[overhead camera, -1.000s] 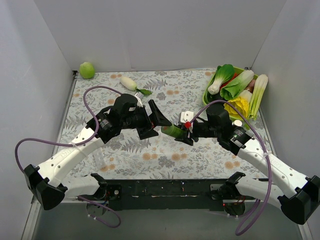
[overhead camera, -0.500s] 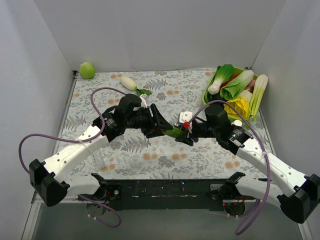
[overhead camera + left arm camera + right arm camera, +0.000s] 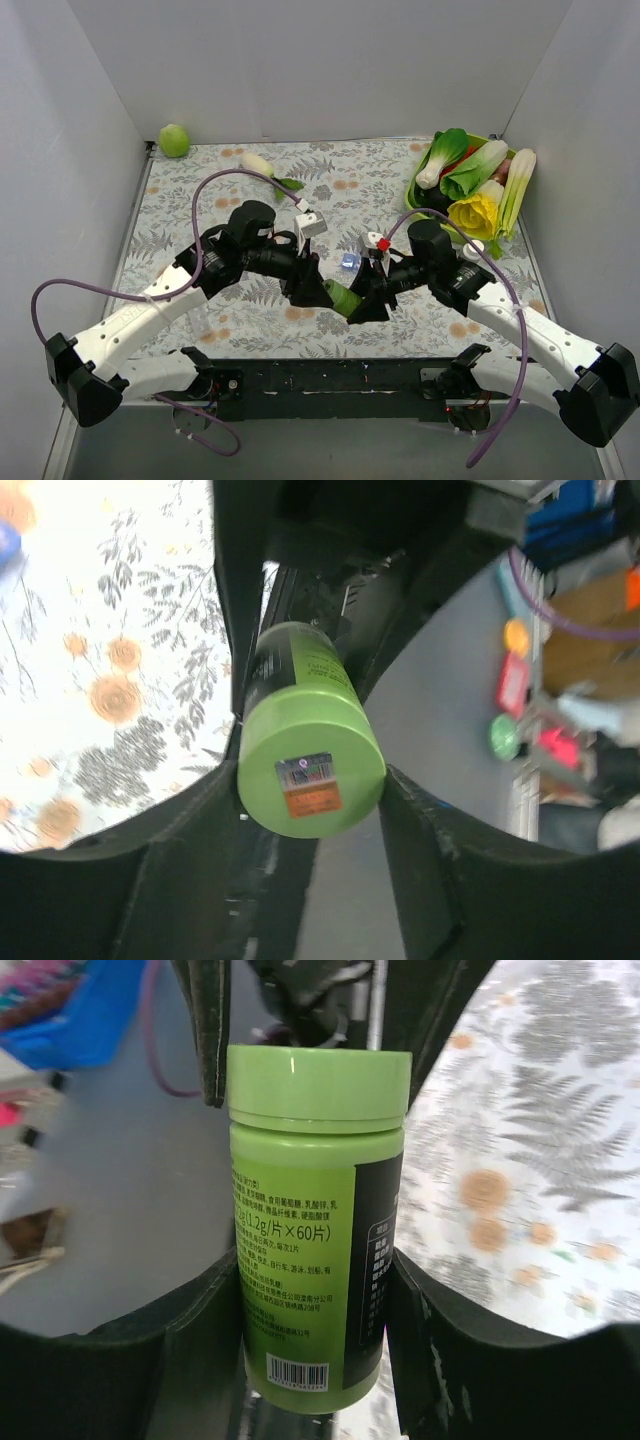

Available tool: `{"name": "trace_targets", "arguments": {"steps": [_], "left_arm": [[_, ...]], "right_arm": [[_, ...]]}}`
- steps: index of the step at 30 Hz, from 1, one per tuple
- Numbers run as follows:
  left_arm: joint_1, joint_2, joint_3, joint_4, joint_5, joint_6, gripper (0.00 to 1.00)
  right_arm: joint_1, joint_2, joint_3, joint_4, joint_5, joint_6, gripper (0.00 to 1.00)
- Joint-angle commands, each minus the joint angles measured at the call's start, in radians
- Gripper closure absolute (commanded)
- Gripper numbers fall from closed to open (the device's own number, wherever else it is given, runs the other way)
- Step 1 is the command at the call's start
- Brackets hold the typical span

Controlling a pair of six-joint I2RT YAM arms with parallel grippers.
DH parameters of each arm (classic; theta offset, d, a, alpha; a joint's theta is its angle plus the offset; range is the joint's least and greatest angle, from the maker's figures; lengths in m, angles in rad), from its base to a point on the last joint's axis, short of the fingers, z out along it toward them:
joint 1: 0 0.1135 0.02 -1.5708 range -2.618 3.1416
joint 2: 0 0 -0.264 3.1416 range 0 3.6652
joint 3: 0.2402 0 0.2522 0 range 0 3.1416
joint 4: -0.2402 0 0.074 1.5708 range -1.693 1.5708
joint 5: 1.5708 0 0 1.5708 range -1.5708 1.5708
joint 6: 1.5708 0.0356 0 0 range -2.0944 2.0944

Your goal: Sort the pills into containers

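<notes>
A green pill bottle (image 3: pixel 343 297) hangs in the air between both grippers, over the near middle of the table. My right gripper (image 3: pixel 366 297) is shut on its labelled body (image 3: pixel 315 1260), one finger on each side. My left gripper (image 3: pixel 312 287) closes on its cap end (image 3: pixel 312 770), with a finger touching each side of the cap. The cap carries a small orange sticker. The blue container lies on the mat just behind the bottle, clear of both grippers. No loose pills show.
A green tray (image 3: pixel 414 190) of leafy vegetables stands at the back right. A green fruit (image 3: pixel 174 140) lies in the back left corner and a white radish (image 3: pixel 258 165) near it. White walls close the table on three sides.
Both grippers have moved toward the near edge with the bottle between them. The left gripper came in from the left and closed on the cap end. The blue container is now uncovered.
</notes>
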Motion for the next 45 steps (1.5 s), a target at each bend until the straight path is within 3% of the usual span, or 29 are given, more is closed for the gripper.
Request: {"name": "trace_targets", "arguments": {"steps": [1, 2, 3, 4, 8, 13, 16, 19, 23, 26, 30, 34, 35, 38, 40, 43, 45], "left_arm": [[-0.012, -0.059, -0.014, 0.091, -0.031, 0.300, 0.36], [-0.012, -0.085, -0.021, 0.125, -0.076, 0.248, 0.27], [-0.012, -0.111, -0.027, 0.161, -0.117, 0.210, 0.02], [-0.012, -0.175, -0.038, 0.219, -0.205, 0.175, 0.02], [-0.009, -0.323, -0.073, 0.299, -0.344, -0.057, 0.02], [-0.006, -0.391, -0.067, 0.191, -0.464, -0.452, 0.02], [-0.006, -0.298, -0.008, 0.004, -0.512, -0.661, 0.02], [-0.006, -0.159, 0.075, -0.129, -0.473, -0.783, 0.02], [-0.007, -0.029, 0.167, -0.144, -0.433, -0.802, 0.02], [-0.009, 0.066, 0.253, -0.242, -0.473, -0.765, 0.02], [-0.009, 0.103, 0.249, -0.227, -0.453, -0.746, 0.10], [-0.009, 0.109, 0.224, -0.177, -0.423, -0.745, 0.30], [-0.009, 0.111, 0.217, -0.167, -0.395, -0.745, 0.41], [-0.009, 0.102, 0.183, -0.117, -0.349, -0.728, 0.61], [-0.009, 0.089, 0.155, -0.068, -0.297, -0.702, 0.65], [-0.009, 0.062, 0.135, 0.009, -0.210, -0.561, 0.74], [-0.009, 0.046, 0.131, 0.021, -0.176, -0.382, 0.77]], "right_arm": [[0.008, -0.010, -0.025, 0.319, -0.271, 0.271, 0.99], [0.004, -0.012, -0.021, 0.308, -0.265, 0.264, 0.99], [-0.003, -0.012, -0.016, 0.258, -0.256, 0.220, 0.99], [-0.004, -0.012, -0.007, 0.224, -0.228, 0.189, 0.99], [-0.009, -0.013, 0.062, 0.034, -0.115, -0.018, 0.99], [-0.010, -0.021, 0.125, -0.087, 0.130, -0.236, 0.99], [-0.009, -0.030, 0.140, -0.084, 0.314, -0.321, 0.99], [-0.004, -0.027, 0.157, -0.081, 0.402, -0.393, 0.99], [0.005, -0.018, 0.162, -0.090, 0.421, -0.417, 0.99], [0.011, -0.023, 0.159, -0.083, 0.421, -0.413, 0.99], [0.013, -0.030, 0.153, -0.087, 0.424, -0.408, 0.99], [0.011, -0.036, 0.146, -0.087, 0.422, -0.396, 0.99], [0.011, -0.035, 0.145, -0.086, 0.421, -0.387, 0.99], [0.013, -0.030, 0.149, -0.084, 0.405, -0.364, 0.99], [0.011, -0.027, 0.151, -0.081, 0.370, -0.341, 0.99], [0.010, -0.021, 0.143, -0.067, 0.256, -0.270, 0.99], [0.008, -0.021, 0.133, -0.045, 0.160, -0.200, 0.99]]}}
